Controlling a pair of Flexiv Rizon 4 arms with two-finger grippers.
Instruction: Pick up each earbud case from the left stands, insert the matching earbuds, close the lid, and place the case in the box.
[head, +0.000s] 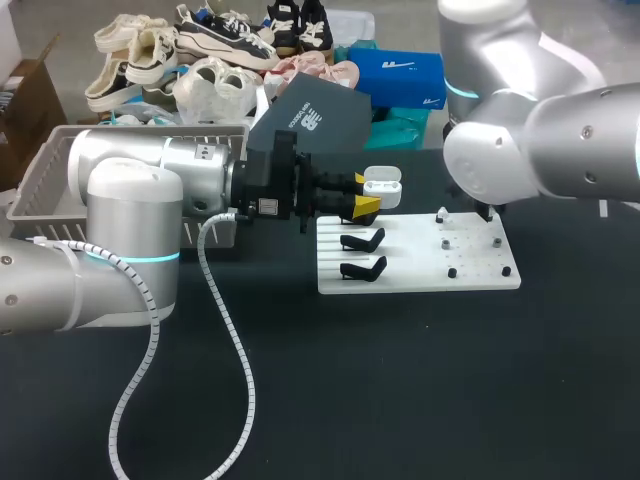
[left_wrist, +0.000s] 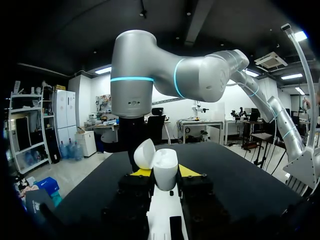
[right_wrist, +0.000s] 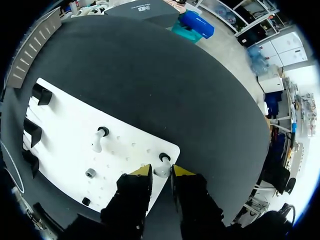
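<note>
Head view, left to right. A grey basket (head: 40, 185) stands at the table's far left edge. In front of it the left arm (head: 150, 190) lies across the black table (head: 400, 400), a coiled cable (head: 235, 350) hanging from it. A small white label (head: 205, 152) sits on the arm's silver wrist and a sticker (head: 268, 208) on the black body behind the fingers; the print on both is too small to read.

The left gripper (head: 365, 195) is at the far left corner of the white board (head: 420, 275). The earbud case (head: 383, 187), white with its lid open, is held there. In the left wrist view the case (left_wrist: 165, 167) stands upright between the yellow tips of that gripper (left_wrist: 165, 171), lid (left_wrist: 145, 154) tipped back, and both fingers bear against its flanks: clamped on the case.

Two black stands (head: 362, 240) (head: 362, 268) on the board's left side hold nothing. Further right are small dark pegs (head: 452, 272) and one white earbud (head: 441, 214) standing on its peg.

The right arm (head: 540, 140) hangs over the board's far right corner. In the right wrist view the right gripper (right_wrist: 161, 172) is right at the board's corner, with a second earbud (right_wrist: 161, 169) directly at its front. Whether it is clamped on that earbud cannot be told. The first earbud (right_wrist: 98, 142) stands well clear of it.
</note>
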